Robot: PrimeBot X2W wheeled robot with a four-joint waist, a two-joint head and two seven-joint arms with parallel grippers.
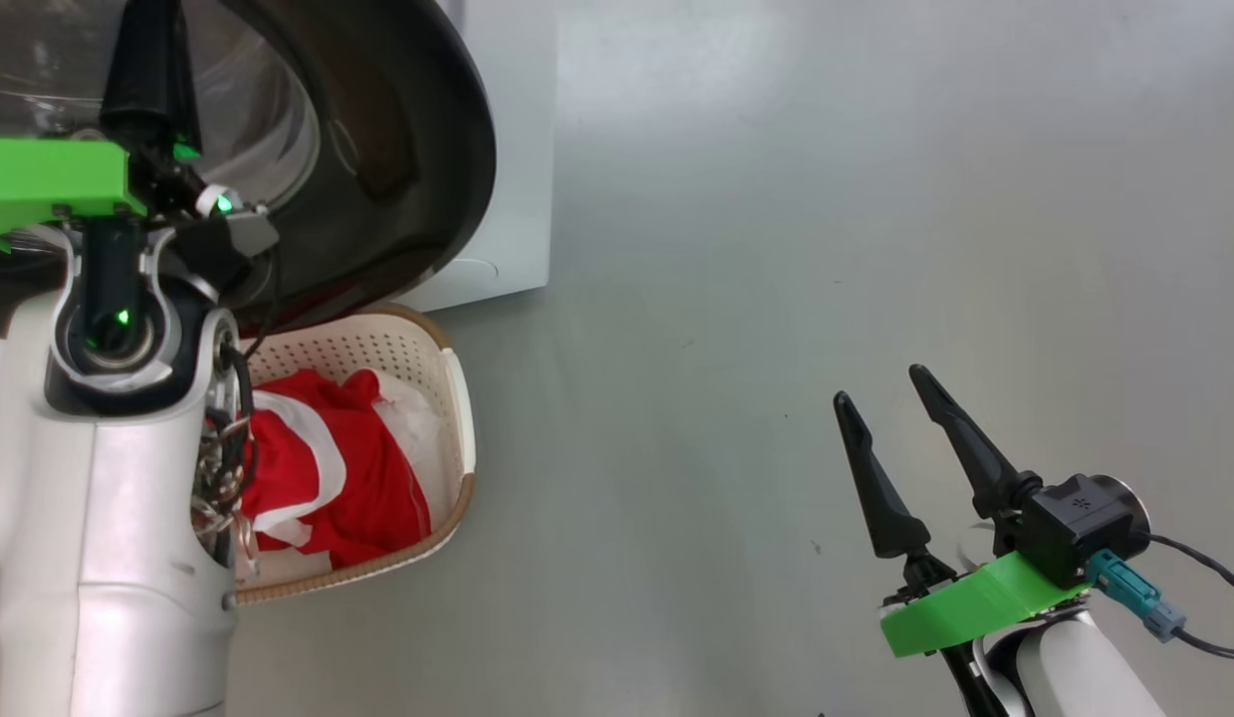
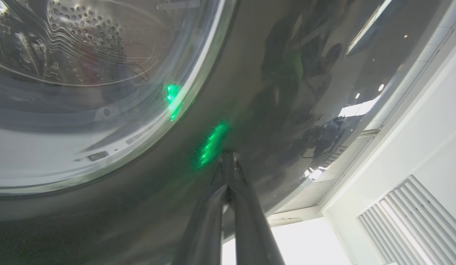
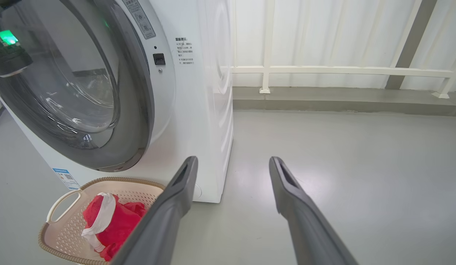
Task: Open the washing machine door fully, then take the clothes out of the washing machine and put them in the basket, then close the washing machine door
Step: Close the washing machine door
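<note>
**status: door contact, left gripper closed, right gripper open**

1. left gripper [image 1: 148, 70]: the two fingers are pressed together with nothing between them. in the left wrist view the closed tips [image 2: 228, 162] meet the glossy black rim of the washing machine door [image 2: 250, 73], below and to the right of the glass bowl. whether they press on the rim or stop just short of it cannot be told.

2. right gripper [image 1: 878, 386]: the fingers are spread wide and hold nothing. it hangs over bare floor [image 1: 776, 249], well apart from the machine and basket. in the right wrist view the open floor [image 3: 342, 154] runs between its fingers [image 3: 232, 162] to a white railing [image 3: 323, 70] at the far wall.

3. washing machine [image 3: 209, 92]: the white cabinet stands on the floor with its right front corner edge exposed. a small latch slot on the front panel lies uncovered just beside the door [image 3: 139, 110] edge.

4. basket [image 1: 462, 398]: it sits on the floor just in front of the machine, and its far rim passes under the lower edge of the door [image 1: 417, 149]. in the right wrist view its rim [image 3: 113, 180] lies below the door, near a blue label [image 3: 64, 176].

5. clothes [image 1: 328, 468]: the red and white fabric lies inside the basket, below the rim line. the left forearm hides part of it. in the right wrist view the pile [image 3: 117, 221] sits toward the near side of the basket.
</note>
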